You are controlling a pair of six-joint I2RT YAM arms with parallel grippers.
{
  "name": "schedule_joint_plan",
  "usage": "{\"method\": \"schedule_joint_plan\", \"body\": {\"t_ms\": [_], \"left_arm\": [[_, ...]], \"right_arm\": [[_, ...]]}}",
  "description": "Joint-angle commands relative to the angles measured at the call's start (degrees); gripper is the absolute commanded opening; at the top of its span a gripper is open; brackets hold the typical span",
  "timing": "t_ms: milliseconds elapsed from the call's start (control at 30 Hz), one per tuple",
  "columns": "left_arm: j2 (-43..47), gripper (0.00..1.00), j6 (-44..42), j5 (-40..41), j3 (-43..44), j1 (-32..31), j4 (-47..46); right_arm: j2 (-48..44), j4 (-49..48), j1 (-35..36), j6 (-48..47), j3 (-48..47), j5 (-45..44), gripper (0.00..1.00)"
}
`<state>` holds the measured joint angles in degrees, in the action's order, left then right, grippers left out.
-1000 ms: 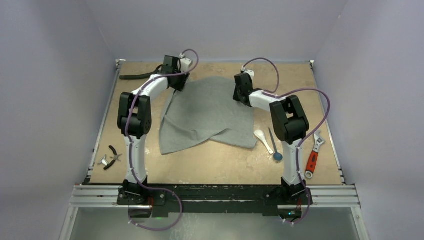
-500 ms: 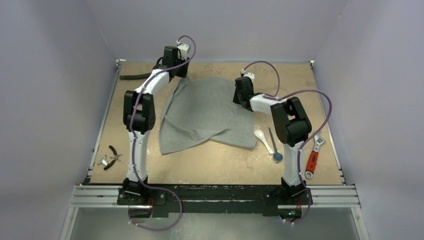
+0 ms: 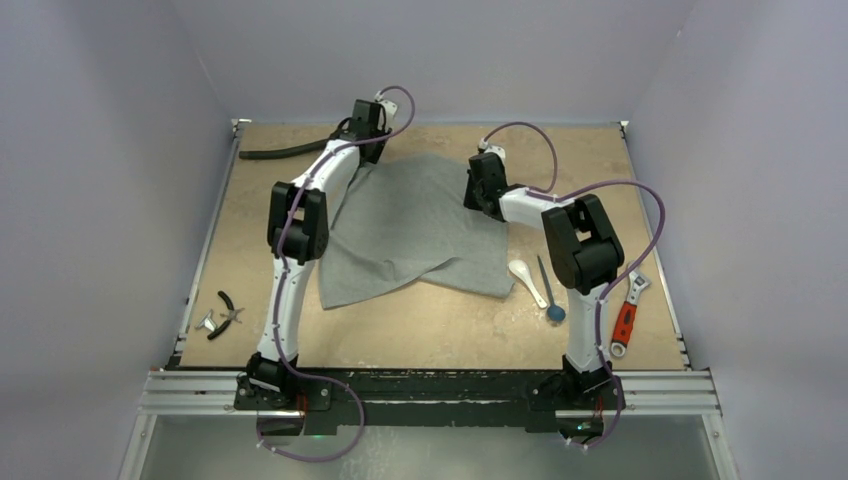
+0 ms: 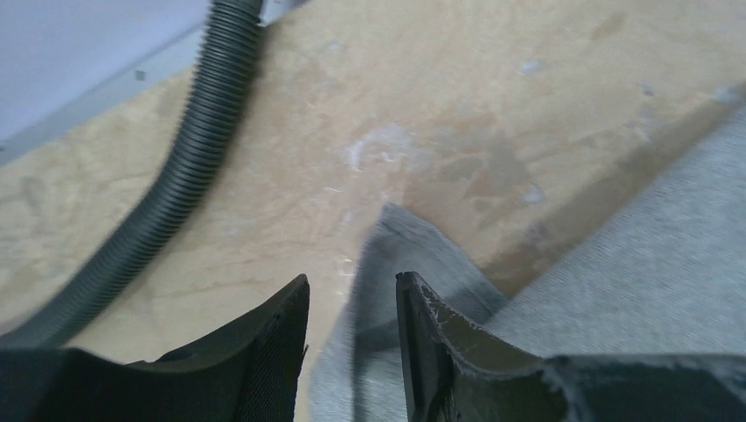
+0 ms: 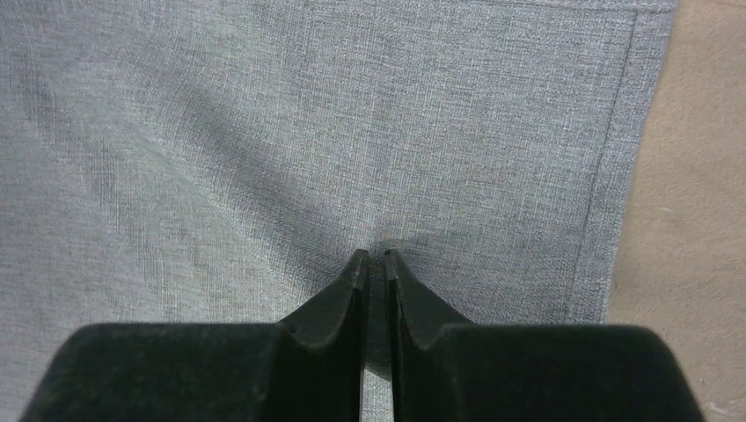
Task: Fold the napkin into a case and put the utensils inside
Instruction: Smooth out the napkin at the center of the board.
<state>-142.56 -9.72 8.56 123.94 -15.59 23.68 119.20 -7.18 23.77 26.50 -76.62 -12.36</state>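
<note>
**A:** Pincers first. Your right gripper [image 5: 375,257] pinches the napkin [image 5: 264,132] near its right edge, jaws almost together.

**B:** Your left gripper [image 4: 352,280] has its jaws partly apart around the far left corner. I think you want the cloth flat for folding. The spoon [image 3: 520,270] and blue-tipped stick [image 3: 546,285] wait just beside it.

The left arm [image 3: 300,215] is covering part of the napkin's [image 3: 420,225] left edge, and the hose [image 4: 189,158] is running out of view.
</note>
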Motion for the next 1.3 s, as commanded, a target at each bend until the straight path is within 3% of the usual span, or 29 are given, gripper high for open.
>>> {"method": "schedule_joint_plan", "body": {"t_ms": [0, 133, 233, 433, 567, 633, 733, 833, 1033, 1267], "left_arm": [[-3.13, 0.39, -5.94, 13.49, 6.71, -0.85, 3.5], [-3.71, 0.37, -11.09, 19.52, 5.39, -0.84, 2.33], [-4.18, 0.38, -13.13, 18.66, 4.13, -1.04, 2.98], [-0.47, 0.38, -9.14, 7.92, -0.13, 0.33, 1.91], [-2.85, 0.34, -4.1, -3.34, 6.12, 3.61, 8.89], [-3.22, 0.32, -2.63, -4.71, 6.83, 4.35, 9.51], [-1.97, 0.22, -2.3, -4.04, 4.33, 4.42, 7.04], [-1.8, 0.0, -1.91, -3.23, 3.81, 4.4, 6.64], [1.57, 0.0, 1.07, 0.59, 0.91, 5.54, 4.33], [12.76, 0.0, 6.18, 6.3, -14.36, 8.81, -8.8]], "right_arm": [[-0.25, 6.91, 0.67, -0.75, -1.39, 2.02, 0.16], [-0.95, 7.09, 0.5, -0.99, -1.5, 1.57, 0.17], [-1.32, 7.05, 0.32, -0.78, -1.51, 1.67, 0.17], [-2.73, 6.7, 0.26, -0.45, -0.49, 1.92, 0.18], [-3.72, 6.4, 0.32, -0.4, 0.39, 1.43, 0.18], [-3.89, 6.39, 0.29, -0.41, 0.57, 1.3, 0.17], [-4.26, 6.26, 0.24, -0.4, 0.76, 1.05, 0.16], [-4.53, 6.04, 0.23, -0.46, 1.16, 0.83, 0.15], [-4.73, 5.86, 0.19, -0.85, 1.12, -0.73, 0.15], [-2.31, 5.81, -0.82, -1.18, -1.46, -0.6, 0.15]]}}
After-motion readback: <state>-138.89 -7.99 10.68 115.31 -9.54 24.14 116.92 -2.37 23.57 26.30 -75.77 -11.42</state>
